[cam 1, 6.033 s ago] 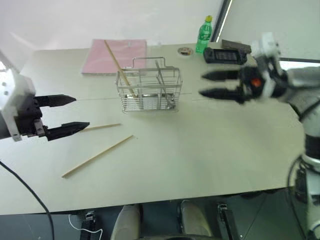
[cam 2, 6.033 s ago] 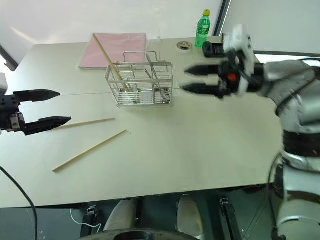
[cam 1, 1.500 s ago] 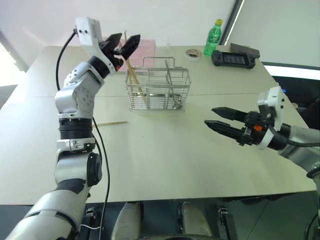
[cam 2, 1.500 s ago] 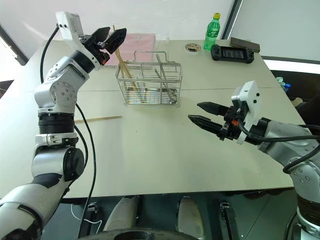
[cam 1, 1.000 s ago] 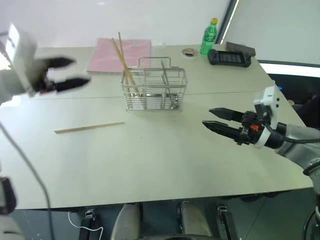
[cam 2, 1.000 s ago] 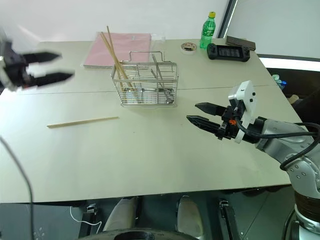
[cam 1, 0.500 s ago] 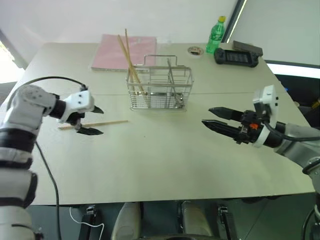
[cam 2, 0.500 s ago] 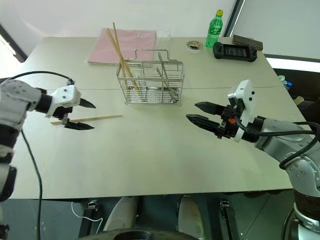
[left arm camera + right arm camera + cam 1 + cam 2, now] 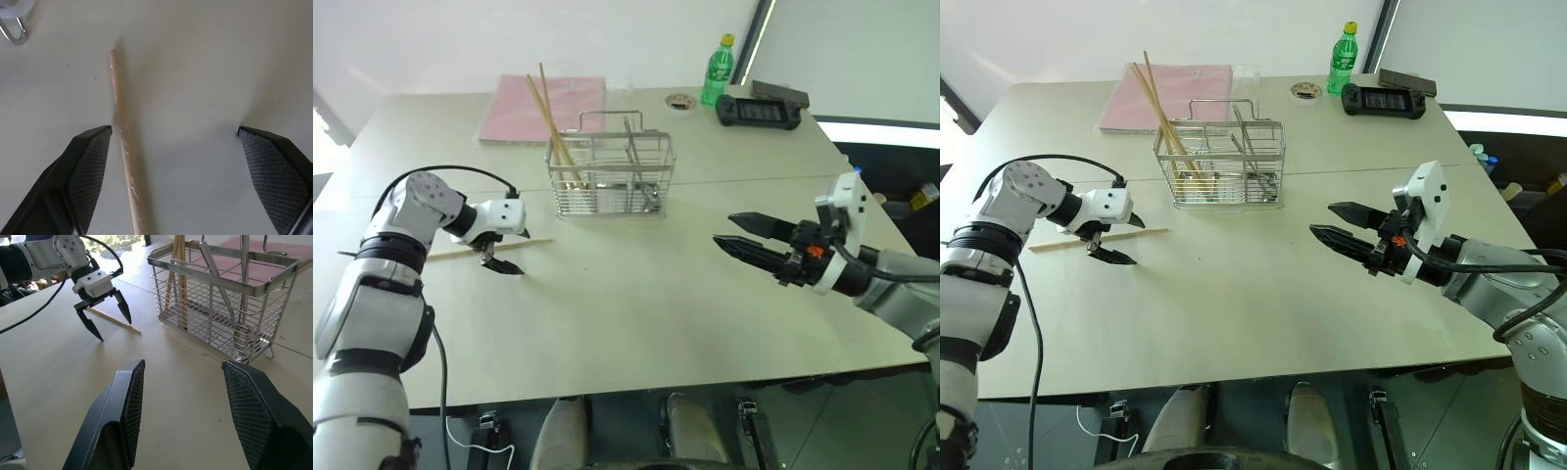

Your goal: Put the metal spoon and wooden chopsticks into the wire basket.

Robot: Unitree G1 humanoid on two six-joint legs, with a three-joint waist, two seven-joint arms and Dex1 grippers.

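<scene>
Left wrist view, left pincer [image 9: 173, 161] spread, straddling wooden chopstick [image 9: 124, 147], near one finger.

Head pair: high above the table [image 9: 636, 294], looking forward and down past the wire basket [image 9: 610, 176].
Left wrist: very near the tabletop, facing down on one chopstick [image 9: 124, 147] between its fingertips [image 9: 90, 161].
Right wrist: low, near level, facing the wire basket.
Shared: the right wrist and head views both take in the basket and the left gripper [image 9: 103, 316].
</scene>
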